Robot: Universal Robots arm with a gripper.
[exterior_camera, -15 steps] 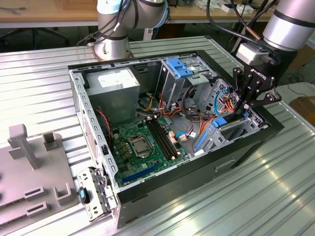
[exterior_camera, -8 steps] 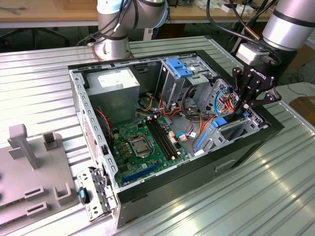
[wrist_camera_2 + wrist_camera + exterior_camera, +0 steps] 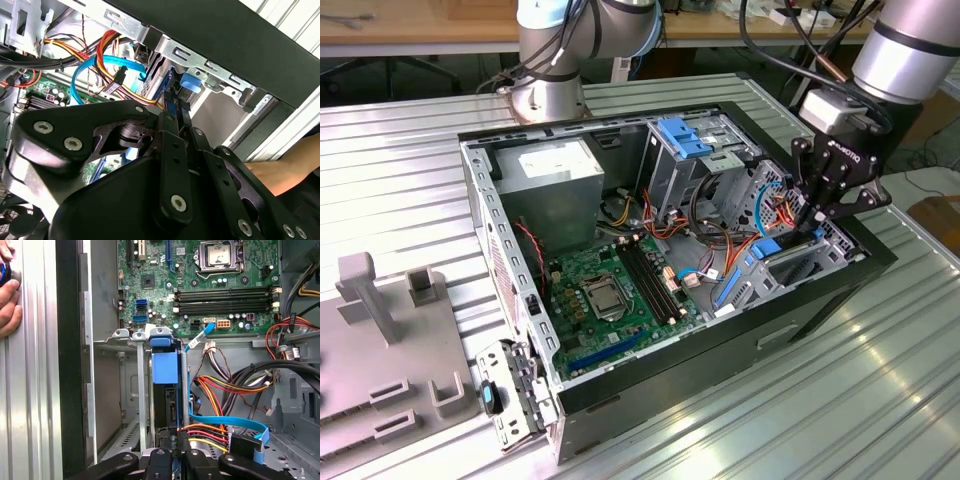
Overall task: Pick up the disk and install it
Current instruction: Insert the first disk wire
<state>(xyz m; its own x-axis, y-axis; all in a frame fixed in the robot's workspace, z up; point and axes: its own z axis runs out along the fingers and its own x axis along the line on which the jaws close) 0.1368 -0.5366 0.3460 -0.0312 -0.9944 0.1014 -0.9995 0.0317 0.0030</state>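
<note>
Fingers (image 3: 161,462): drawn nearly together on the top edge of the disk (image 3: 165,367). It looks like a firm clamp, though the contact itself is mostly hidden behind my own linkage.

The disk stands on edge in the drive bay (image 3: 142,390), at the corner of the computer case (image 3: 800,325) nearest the desk's right edge in the exterior view. Its blue bracket sits between the bay's metal rails.

Notes for doing this step well:
- Keep the disk parallel to the rails. Any tilt would likely jam the bracket.
- Press straight along the slot, with no sideways load.
- The orange and red power leads (image 3: 207,432) and the blue data cable (image 3: 225,422) lie just beside the disk, so snagging is a risk.

Surface: a ribbed metal desk (image 3: 800,420), shiny and probably slippery. The case lies open on it, with the motherboard (image 3: 610,290) exposed and the power-supply box (image 3: 555,170) at the far end. A grey fixture (image 3: 380,300) sits near the exterior view's left edge of the desk.

Room: a person's hand (image 3: 7,295) rests on the desk beside the case wall. A wooden bench (image 3: 420,25) stands behind.
</note>
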